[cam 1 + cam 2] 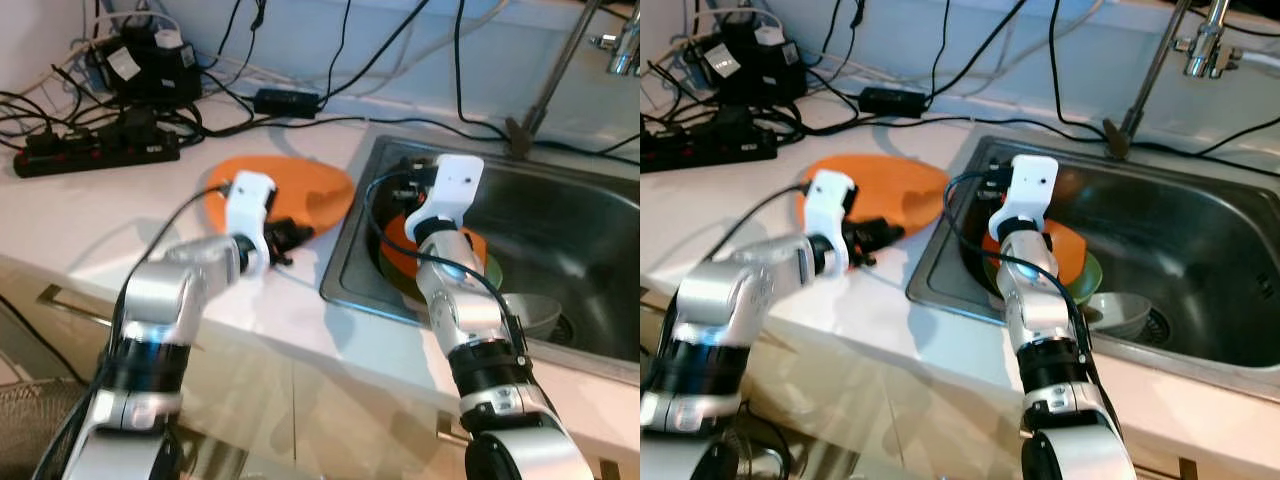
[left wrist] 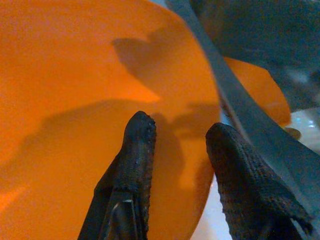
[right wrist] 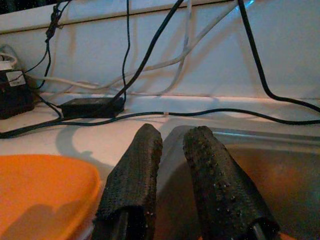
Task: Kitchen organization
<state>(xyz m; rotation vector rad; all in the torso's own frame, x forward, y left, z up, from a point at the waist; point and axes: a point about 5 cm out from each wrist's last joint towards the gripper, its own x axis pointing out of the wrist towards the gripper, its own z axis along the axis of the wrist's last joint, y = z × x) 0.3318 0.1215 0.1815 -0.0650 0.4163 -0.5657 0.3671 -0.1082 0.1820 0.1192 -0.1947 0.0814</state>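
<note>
Centrally, an orange plate (image 1: 300, 190) flat on the pale surface (image 1: 90, 215), just beside the rim of the steel sink (image 1: 560, 225) that fills the right half of the frame. Left gripper (image 1: 290, 238) low over the plate's near edge, fingers (image 2: 135, 150) a little apart with nothing between them, tips hovering over or perhaps touching the orange face; cannot tell which. Right gripper (image 3: 167, 145) raised at the sink's left rim, centre of the frame, fingers nearly closed with only a thin gap, holding nothing, pointed toward the back wall. Down in the sink, lower centre-right: a second orange plate (image 1: 1065, 250) stacked on a green dish (image 1: 1090, 275), with a pale grey bowl (image 1: 1120, 312) just beside them near the drain. Upper left of the frame: a black power strip (image 1: 95, 152) and black adapters (image 1: 150, 60) in a tangle of cables (image 1: 340, 50), with a smaller black power brick (image 1: 287, 101) toward the upper centre. Upper right: the slanting tap stem (image 1: 555, 75) rising from behind the sink, chrome faucet fitting (image 1: 1205, 45) at the corner. Lower edge: cabinet fronts (image 1: 330, 400) below the surface.
</note>
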